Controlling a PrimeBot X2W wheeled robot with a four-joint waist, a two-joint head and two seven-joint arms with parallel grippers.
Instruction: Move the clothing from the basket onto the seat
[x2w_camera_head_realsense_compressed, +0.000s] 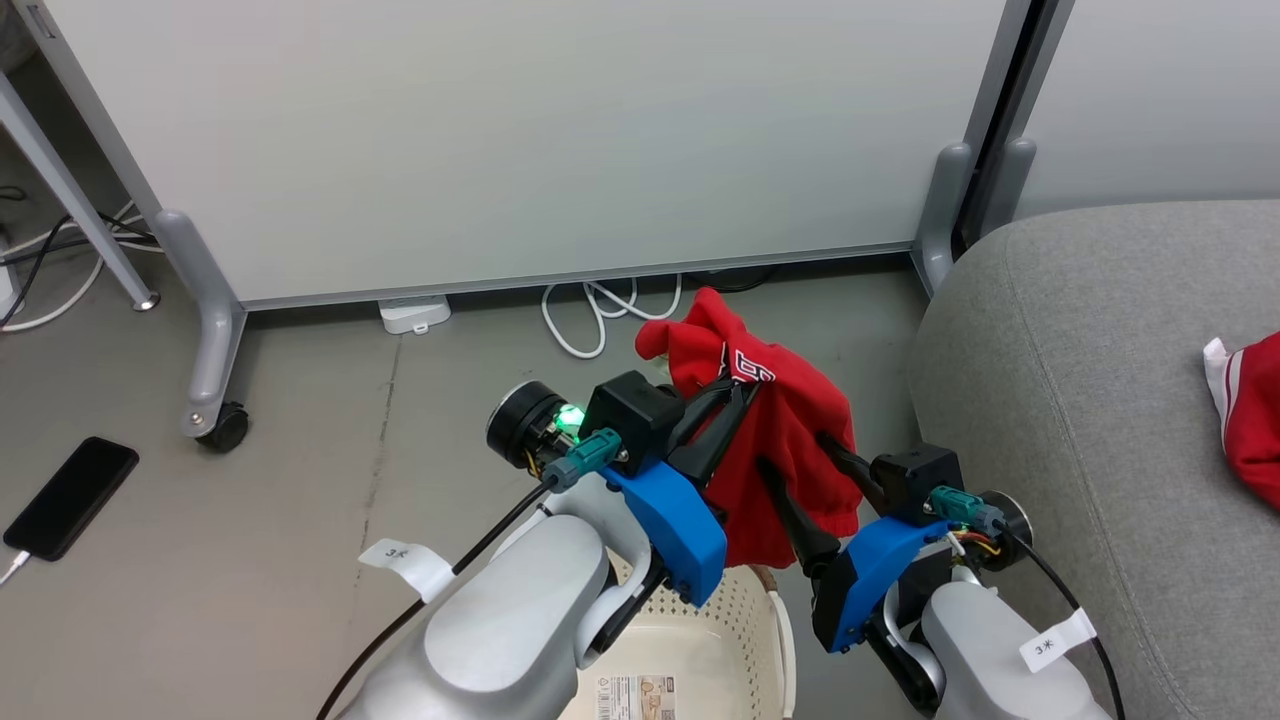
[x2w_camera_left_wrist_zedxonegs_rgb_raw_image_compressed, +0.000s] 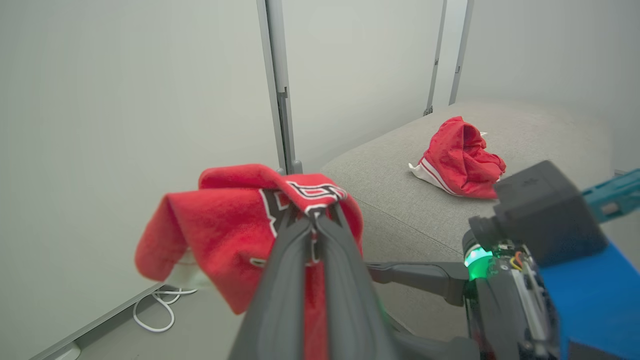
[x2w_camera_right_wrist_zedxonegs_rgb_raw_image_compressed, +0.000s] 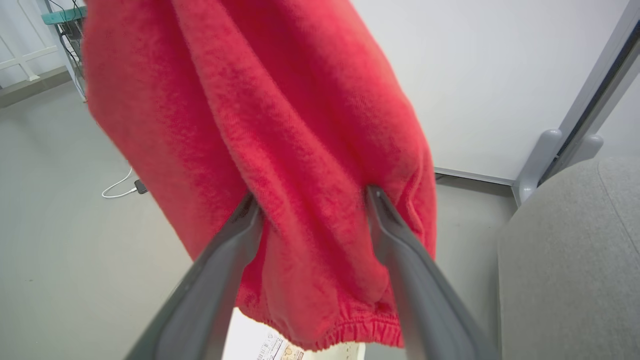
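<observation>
A red garment (x2w_camera_head_realsense_compressed: 790, 420) with white lettering hangs in the air above the cream-white basket (x2w_camera_head_realsense_compressed: 735, 610), pinched at its top by my shut left gripper (x2w_camera_head_realsense_compressed: 742, 392). In the left wrist view the shut fingers (x2w_camera_left_wrist_zedxonegs_rgb_raw_image_compressed: 300, 250) bite the printed fold of the garment (x2w_camera_left_wrist_zedxonegs_rgb_raw_image_compressed: 220, 220). My right gripper (x2w_camera_head_realsense_compressed: 793, 452) is open, and its spread fingers (x2w_camera_right_wrist_zedxonegs_rgb_raw_image_compressed: 225, 260) stand either side of the garment's hanging lower part (x2w_camera_right_wrist_zedxonegs_rgb_raw_image_compressed: 310, 150) with its elastic hem. A second red garment (x2w_camera_left_wrist_zedxonegs_rgb_raw_image_compressed: 460, 157) with white striped trim lies on the grey seat (x2w_camera_head_realsense_compressed: 1090, 400), to the right of both grippers.
A white partition panel (x2w_camera_head_realsense_compressed: 520, 140) on castor feet stands behind. White cables (x2w_camera_head_realsense_compressed: 590, 310) and a power adapter (x2w_camera_head_realsense_compressed: 413, 313) lie on the floor below it. A black phone (x2w_camera_head_realsense_compressed: 70, 497) on a charging lead lies on the floor at the left.
</observation>
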